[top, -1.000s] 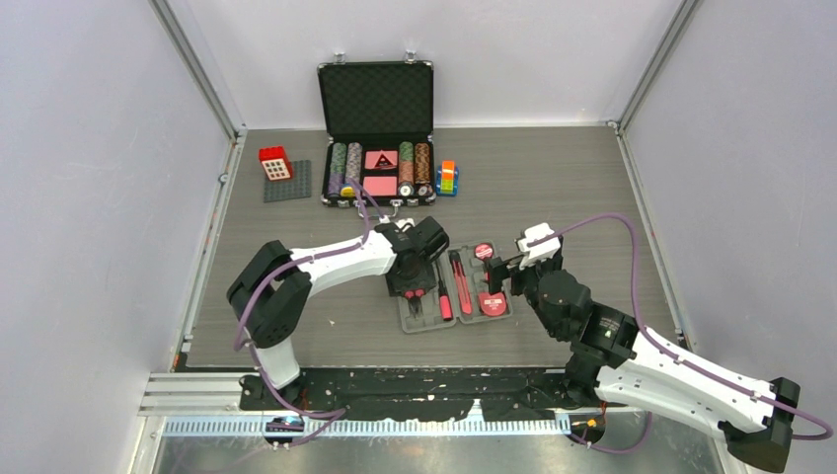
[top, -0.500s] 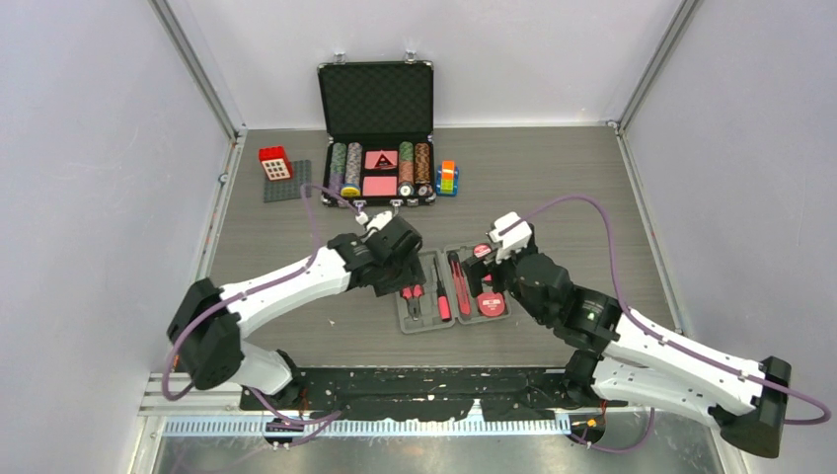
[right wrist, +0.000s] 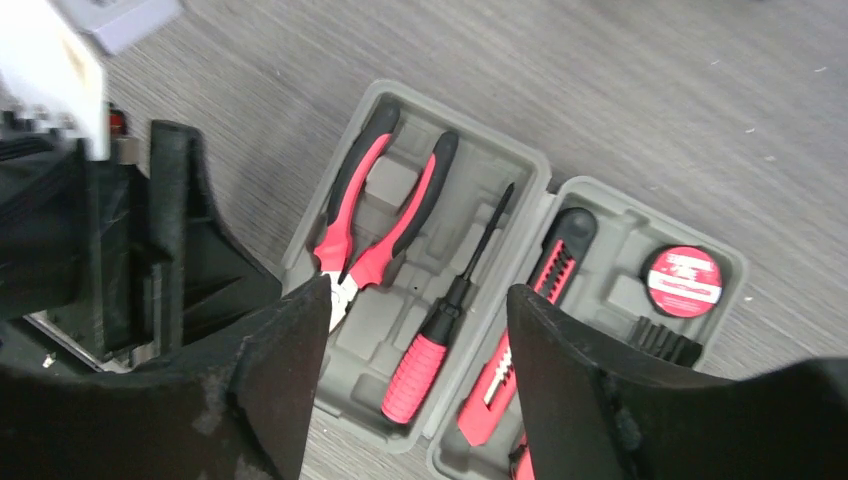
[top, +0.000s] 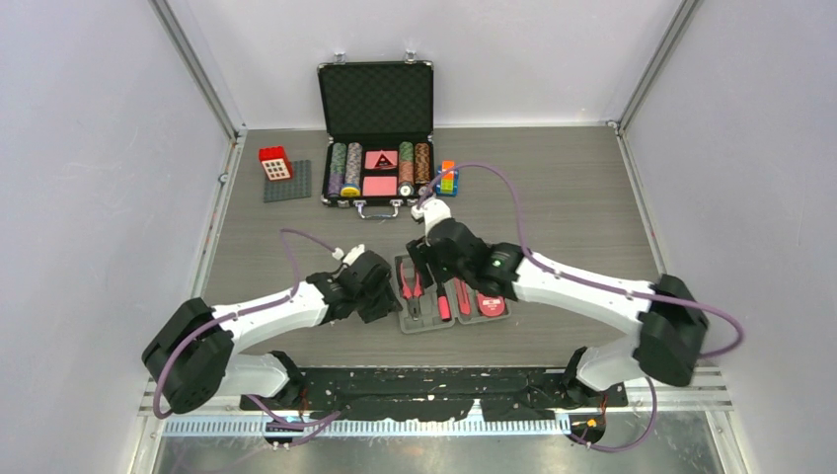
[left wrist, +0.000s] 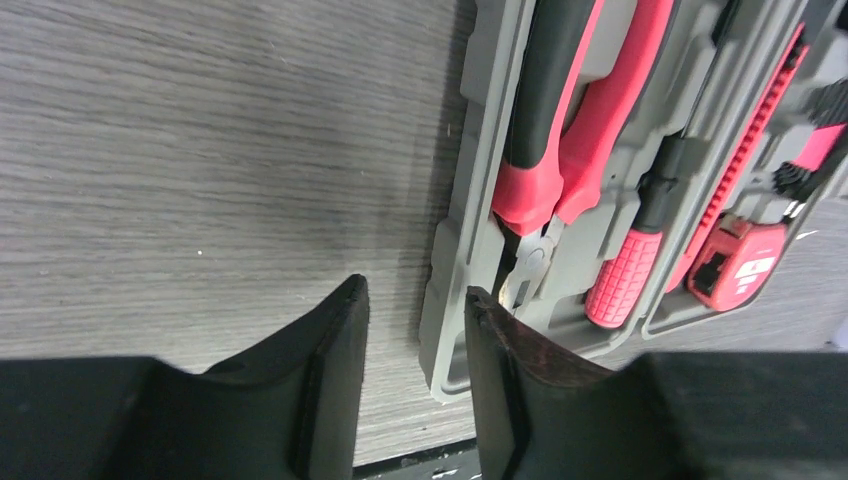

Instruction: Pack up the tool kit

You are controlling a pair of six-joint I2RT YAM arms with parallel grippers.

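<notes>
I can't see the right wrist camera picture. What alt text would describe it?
An open grey tool case lies on a wood-grain table, holding red-and-black pliers, a screwdriver, a knife and a round tape measure. The right gripper's two black fingers frame it, spread wide apart.

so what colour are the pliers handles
Red and black pliers, best seen in the right wrist view.

Two matching arms on show: the left arm point(top: 262, 314) and the right arm point(top: 582, 286) both wear glossy white shells between chunky black joint housings. A purple cable point(top: 296, 240) loops off each one (same shade on both sides). A small white block point(top: 437, 209) caps each wrist. Up close, the left fingers point(left wrist: 330, 400) are matte black wedges; the right fingers point(right wrist: 275, 390) look dusty and scuffed.
</notes>
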